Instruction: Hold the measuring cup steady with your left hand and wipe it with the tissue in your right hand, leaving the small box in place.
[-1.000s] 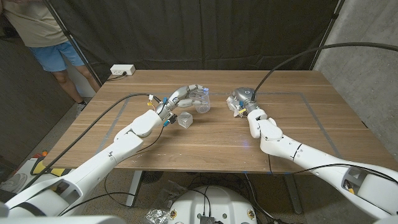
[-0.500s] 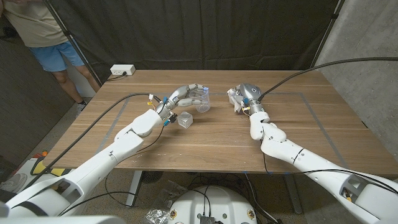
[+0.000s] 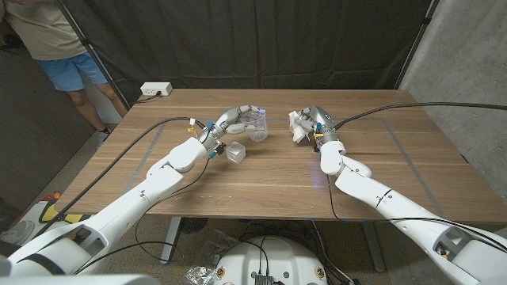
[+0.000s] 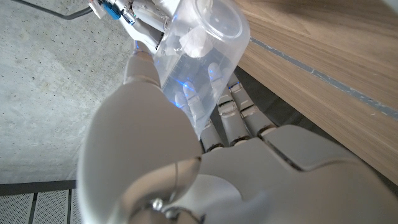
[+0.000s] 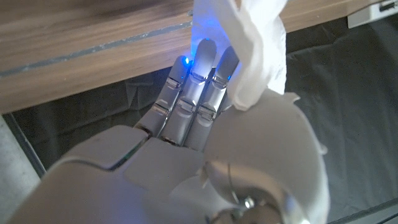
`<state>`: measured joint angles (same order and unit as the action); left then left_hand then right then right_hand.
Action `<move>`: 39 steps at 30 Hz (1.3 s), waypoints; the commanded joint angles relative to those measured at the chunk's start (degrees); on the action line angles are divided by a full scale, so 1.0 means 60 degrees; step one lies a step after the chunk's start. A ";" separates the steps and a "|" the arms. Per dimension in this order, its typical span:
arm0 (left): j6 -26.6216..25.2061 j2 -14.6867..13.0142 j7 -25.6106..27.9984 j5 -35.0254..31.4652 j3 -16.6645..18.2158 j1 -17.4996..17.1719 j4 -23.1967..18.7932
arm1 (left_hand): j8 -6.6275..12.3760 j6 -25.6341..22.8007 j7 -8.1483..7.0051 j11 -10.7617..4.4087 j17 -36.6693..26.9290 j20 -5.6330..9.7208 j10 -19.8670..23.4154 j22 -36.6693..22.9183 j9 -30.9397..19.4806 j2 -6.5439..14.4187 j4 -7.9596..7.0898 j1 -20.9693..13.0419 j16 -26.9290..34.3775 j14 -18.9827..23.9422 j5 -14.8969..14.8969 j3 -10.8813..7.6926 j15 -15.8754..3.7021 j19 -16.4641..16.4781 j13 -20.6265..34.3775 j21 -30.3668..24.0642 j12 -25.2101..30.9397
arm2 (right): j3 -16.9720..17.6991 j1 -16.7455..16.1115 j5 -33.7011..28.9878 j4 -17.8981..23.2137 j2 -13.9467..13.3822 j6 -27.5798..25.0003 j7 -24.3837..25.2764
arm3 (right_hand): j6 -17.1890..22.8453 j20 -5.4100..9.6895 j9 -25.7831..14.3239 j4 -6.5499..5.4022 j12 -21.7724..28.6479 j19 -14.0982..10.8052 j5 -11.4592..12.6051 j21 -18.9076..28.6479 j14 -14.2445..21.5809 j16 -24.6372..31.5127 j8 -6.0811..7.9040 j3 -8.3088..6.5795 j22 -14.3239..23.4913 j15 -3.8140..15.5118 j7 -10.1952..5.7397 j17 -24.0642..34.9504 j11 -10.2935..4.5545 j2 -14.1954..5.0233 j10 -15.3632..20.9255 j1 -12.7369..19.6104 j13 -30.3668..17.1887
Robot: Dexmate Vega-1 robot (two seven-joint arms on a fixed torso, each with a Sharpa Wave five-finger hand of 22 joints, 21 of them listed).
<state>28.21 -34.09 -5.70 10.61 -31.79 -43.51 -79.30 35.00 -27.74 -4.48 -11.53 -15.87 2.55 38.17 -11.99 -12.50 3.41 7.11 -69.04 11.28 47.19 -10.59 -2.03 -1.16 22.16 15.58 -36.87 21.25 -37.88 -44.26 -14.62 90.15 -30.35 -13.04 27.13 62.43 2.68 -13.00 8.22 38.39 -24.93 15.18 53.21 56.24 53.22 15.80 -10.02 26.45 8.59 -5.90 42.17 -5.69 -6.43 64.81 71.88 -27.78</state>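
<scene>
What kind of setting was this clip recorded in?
Most likely a robotics lab or test bay: a bare wooden table backed by a black curtain, a concrete wall to one side, and cables trailing underneath.

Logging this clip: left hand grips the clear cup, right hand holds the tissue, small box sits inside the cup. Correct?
Not quite. In the head view the small box stands on the table beside the cup, not inside it. The left hand grips the cup and the right hand holds the tissue.
</scene>
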 commanded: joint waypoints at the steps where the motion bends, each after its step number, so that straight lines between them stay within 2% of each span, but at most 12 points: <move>1: 0.0039 0.0079 -0.0067 -0.0030 -0.0073 0.0129 0.0084 | 0.0049 -0.0042 0.0103 -0.0046 -0.0027 0.0236 0.0050 0.0008 -0.0033 0.0888 -0.0261 -0.0435 0.0063 0.0863 0.0006 -0.0357 -0.1907 -0.0008 0.0048 -0.0080 0.0092 | 0.0606 -0.0106 0.2338 -0.0198 0.0054 0.1685 -0.1288 | 0.0090 0.0671 -0.0076 -0.0004 0.0078 0.0054 0.0013 0.0172 0.0091 -0.0017 0.0053 0.0035 0.0028 0.0785 0.0161 0.0053 0.0078 -0.0030 0.0047 0.0101 -0.0071; 12: 0.0020 0.0099 -0.0057 -0.0037 -0.0087 0.0148 0.0090 | 0.0054 -0.0043 0.0101 -0.0044 -0.0036 0.0248 0.0047 0.0012 -0.0032 0.0872 -0.0251 -0.0434 0.0054 0.0863 0.0007 -0.0391 -0.1914 -0.0013 0.0055 -0.0119 0.0095 | 0.0846 -0.0045 0.4097 -0.0536 0.0080 0.3200 -0.2901 | 0.0012 0.0731 -0.0235 -0.0034 0.0108 0.0182 0.0031 0.0433 0.0081 0.0015 0.0080 0.0107 0.0048 0.0782 0.0216 0.0191 0.0108 -0.0065 -0.0033 0.0152 -0.0221; 20: 0.0031 0.0081 -0.0040 -0.0030 -0.0071 0.0123 0.0064 | 0.0054 -0.0032 0.0098 -0.0043 -0.0046 0.0238 0.0055 0.0015 -0.0031 0.0865 -0.0252 -0.0423 0.0053 0.0870 0.0007 -0.0416 -0.1910 -0.0033 0.0061 -0.0144 0.0103 | 0.1139 0.0023 0.5902 -0.1299 0.0397 0.4357 -0.4457 | 0.0033 0.0712 -0.0357 -0.0061 0.0162 0.0223 0.0052 0.0681 0.0074 0.0024 0.0135 0.0174 0.0057 0.0781 0.0264 0.0284 0.0119 -0.0092 0.0003 0.0182 -0.0330; 28: 0.0084 0.0139 -0.0024 0.0027 -0.0060 0.0127 0.0142 | 0.0056 -0.0030 0.0101 -0.0045 -0.0056 0.0238 0.0044 0.0020 -0.0030 0.0853 -0.0246 -0.0417 0.0049 0.0874 0.0008 -0.0447 -0.1913 -0.0042 0.0068 -0.0179 0.0103 | 0.1246 -0.0001 0.6738 -0.1480 0.0636 0.4921 -0.5136 | 0.0042 0.0686 -0.0404 -0.0081 0.0197 0.0253 0.0077 0.0921 0.0129 0.0038 0.0142 0.0240 0.0046 0.0781 0.0294 0.0362 0.0143 -0.0107 0.0040 0.0207 -0.0409; 39: 0.0305 0.0337 0.0117 0.0148 0.0004 0.0136 0.0299 | 0.0059 -0.0026 0.0100 -0.0045 -0.0069 0.0248 0.0038 0.0025 -0.0028 0.0846 -0.0238 -0.0412 0.0054 0.0902 0.0008 -0.0488 -0.1917 -0.0049 0.0075 -0.0224 0.0106 | 0.1202 -0.0084 0.7110 -0.1221 0.0832 0.5495 -0.5574 | 0.0057 0.0665 -0.0407 -0.0092 0.0181 0.0272 0.0106 0.1158 0.0171 0.0014 0.0127 0.0299 0.0008 0.0782 0.0325 0.0416 0.0139 -0.0113 0.0083 0.0234 -0.0406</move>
<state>28.91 -33.10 -5.90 10.78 -32.23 -42.71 -78.24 35.00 -27.74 -4.48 -11.52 -16.12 2.45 38.38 -11.72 -12.52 4.39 7.50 -68.06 11.31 47.24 -10.59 -2.43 -1.13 22.08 15.84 -37.94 21.69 -30.96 -44.29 23.84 82.59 -26.85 15.72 -2.22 61.93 2.66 -14.31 7.58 39.22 -23.68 15.49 59.64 56.44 53.22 16.36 -8.45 26.55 8.59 -4.77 44.45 -4.93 -6.73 65.15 73.10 -30.07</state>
